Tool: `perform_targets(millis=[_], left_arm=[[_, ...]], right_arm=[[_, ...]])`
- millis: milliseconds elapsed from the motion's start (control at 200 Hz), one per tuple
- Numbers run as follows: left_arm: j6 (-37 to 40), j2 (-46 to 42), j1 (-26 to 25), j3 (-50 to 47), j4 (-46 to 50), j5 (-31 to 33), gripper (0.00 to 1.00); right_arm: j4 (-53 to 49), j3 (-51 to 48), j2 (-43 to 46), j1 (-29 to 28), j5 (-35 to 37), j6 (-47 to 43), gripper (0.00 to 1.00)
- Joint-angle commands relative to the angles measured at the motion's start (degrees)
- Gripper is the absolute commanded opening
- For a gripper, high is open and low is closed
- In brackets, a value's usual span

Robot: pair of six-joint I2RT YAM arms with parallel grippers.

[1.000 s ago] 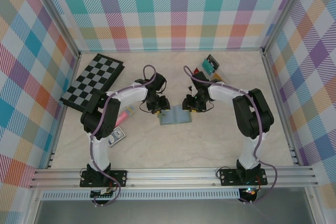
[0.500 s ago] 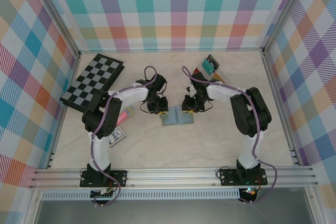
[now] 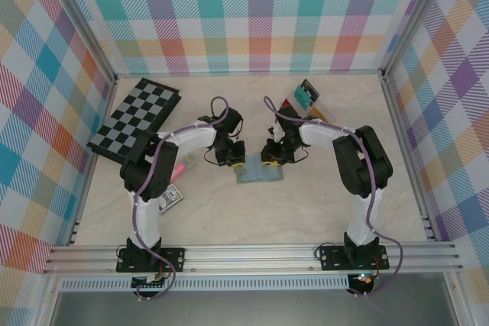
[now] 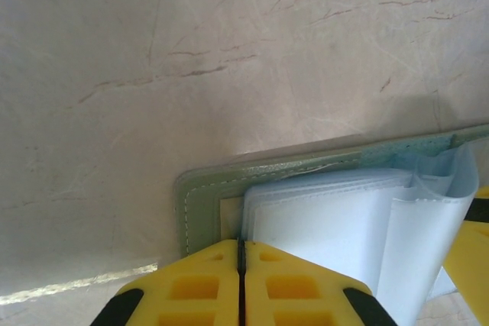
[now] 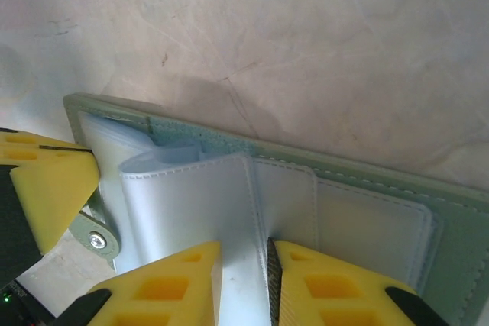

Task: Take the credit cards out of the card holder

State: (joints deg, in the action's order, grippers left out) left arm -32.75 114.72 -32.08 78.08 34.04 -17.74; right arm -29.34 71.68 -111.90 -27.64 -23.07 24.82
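The grey-green card holder (image 3: pixel 258 172) lies open on the table between both arms, its pale see-through sleeves (image 4: pixel 328 219) fanned upward. My left gripper (image 3: pixel 234 159) is over its left half. In the left wrist view that gripper (image 4: pixel 241 243) has its yellow fingers pressed together at the sleeves' edge, and nothing shows between them. My right gripper (image 5: pixel 244 253) is partly open around one raised sleeve leaf (image 5: pixel 191 196), a finger on each side of it. Red and teal credit cards (image 3: pixel 303 95) lie at the back right.
A folded checkered board (image 3: pixel 137 118) lies at the back left. A pink item (image 3: pixel 182 167) and a blue-patterned card pack (image 3: pixel 170 198) sit beside the left arm. A clear tray (image 3: pixel 321 108) holds the loose cards. Plaid walls close in three sides.
Both grippers have narrowed. The left went from open to shut, and the right narrowed around the sleeve leaf and shifted slightly left. The card holder has stayed in place.
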Motion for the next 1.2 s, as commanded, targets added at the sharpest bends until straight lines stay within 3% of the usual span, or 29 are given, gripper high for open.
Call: perform_targets(millis=[0, 195, 360, 620, 710, 800, 895, 1195], left_arm=[[1.31, 1.19, -0.7, 2.07, 1.99, 0.1, 0.11], [3.53, -2.71, -0.62, 7.28, 8.4, 4.82, 0.34], [5.96, -7.91, -0.62, 12.01, 14.78, 12.2, 0.53], [7.44, -24.55, 0.9, 9.09, 16.67, 30.02, 0.8], [8.68, -31.03, 2.28, 3.92, 13.82, 36.81, 0.94], [10.38, -37.73, 4.54, -3.25, 8.92, 39.57, 1.0], [11.0, -43.34, 7.41, -10.01, 5.11, 41.92, 1.0], [11.86, -51.9, 14.76, -31.6, -10.22, 51.37, 1.0]], right_arm=[[1.38, -0.2, 5.89, -0.49, 1.35, 0.44, 0.29], [-1.44, -1.14, 15.91, -0.49, 10.78, -0.51, 0.48], [-1.85, -3.12, 28.11, -0.36, 21.58, -2.01, 0.71], [0.04, -7.3, 44.91, 0.73, 45.55, -7.45, 1.0], [1.43, -9.27, 47.94, 2.71, 49.32, -9.09, 1.0], [2.39, -10.91, 49.35, 4.92, 52.28, -9.69, 1.0], [3.74, -12.98, 49.79, 7.32, 56.31, -9.48, 1.0], [24.81, -31.3, 52.82, 14.62, 56.23, -12.05, 1.0]])
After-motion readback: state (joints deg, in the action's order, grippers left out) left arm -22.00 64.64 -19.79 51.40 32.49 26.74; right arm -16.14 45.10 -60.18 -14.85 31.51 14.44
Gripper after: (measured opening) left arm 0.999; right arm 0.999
